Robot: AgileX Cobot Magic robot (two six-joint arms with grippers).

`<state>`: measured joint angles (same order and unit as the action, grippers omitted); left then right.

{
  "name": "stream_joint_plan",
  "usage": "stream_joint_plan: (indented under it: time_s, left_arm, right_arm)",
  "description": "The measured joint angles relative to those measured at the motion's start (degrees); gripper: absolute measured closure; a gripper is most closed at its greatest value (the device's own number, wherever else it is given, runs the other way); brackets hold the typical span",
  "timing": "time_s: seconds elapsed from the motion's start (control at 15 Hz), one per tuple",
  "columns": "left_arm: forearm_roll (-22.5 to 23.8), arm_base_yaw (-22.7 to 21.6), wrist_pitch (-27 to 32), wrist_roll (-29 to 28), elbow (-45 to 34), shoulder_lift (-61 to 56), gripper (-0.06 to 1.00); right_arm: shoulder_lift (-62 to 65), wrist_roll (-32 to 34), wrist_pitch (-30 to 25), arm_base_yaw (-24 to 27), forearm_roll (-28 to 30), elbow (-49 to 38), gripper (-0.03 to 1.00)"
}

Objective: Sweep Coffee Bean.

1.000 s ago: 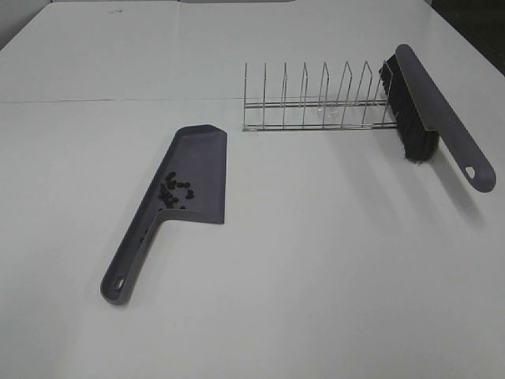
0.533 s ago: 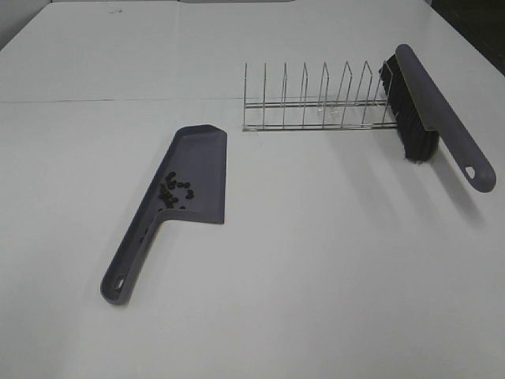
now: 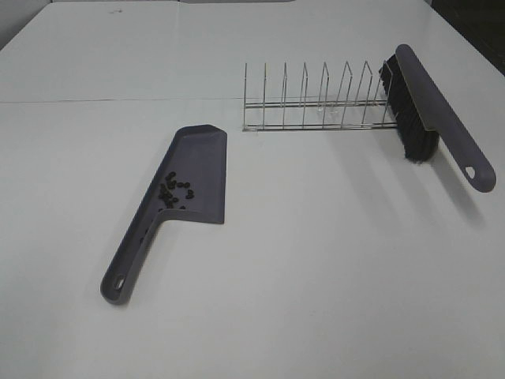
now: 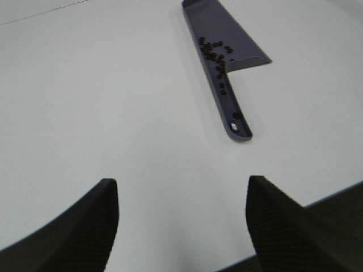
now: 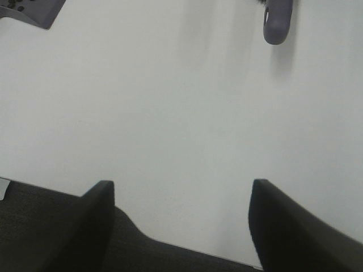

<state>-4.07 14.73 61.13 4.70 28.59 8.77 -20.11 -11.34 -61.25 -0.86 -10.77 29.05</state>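
Note:
The coffee beans (image 3: 174, 192) lie as a small dark cluster in the grey dustpan (image 3: 197, 170), left of the table's middle, with a few down its handle (image 3: 130, 264). They also show in the left wrist view (image 4: 214, 51) in the dustpan (image 4: 229, 34). The grey brush (image 3: 430, 110) with black bristles leans at the right end of the wire rack (image 3: 316, 99). Its handle tip shows in the right wrist view (image 5: 278, 17). My left gripper (image 4: 181, 221) and right gripper (image 5: 181, 218) are open, empty and held back near the table's front edge. Neither shows in the exterior view.
The white table (image 3: 316, 253) reaches to all sides. A thin seam line (image 3: 95, 101) crosses it at the back left. A dustpan corner (image 5: 34, 11) shows in the right wrist view. Dark floor (image 5: 57, 238) lies beyond the front edge.

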Motion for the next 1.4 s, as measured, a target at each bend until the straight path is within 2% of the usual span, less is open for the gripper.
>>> stream_joint_plan:
  time_s: [0.2, 0.4, 0.93, 1.4]
  left_arm:
    - [0.00, -7.39, -0.11, 0.00, 0.00, -2.75, 0.35]
    - [0.00, -9.74, -0.17, 0.00, -0.06, -8.88, 0.35]
    - [0.00, -9.80, -0.23, 0.00, -0.06, -8.88, 0.35]
    - [0.00, -9.80, -0.23, 0.00, -0.06, -8.88, 0.35]
  right_arm:
    - [3.72, 0.00, -0.06, 0.00, 0.00, 0.00, 0.41]
    - [11.52, 0.00, -0.11, 0.00, -0.11, 0.00, 0.41]
    - [20.00, 0.00, -0.06, 0.00, -0.63, 0.00, 0.41]
    - [20.45, 0.00, -0.06, 0.00, -0.92, 0.00, 0.41]
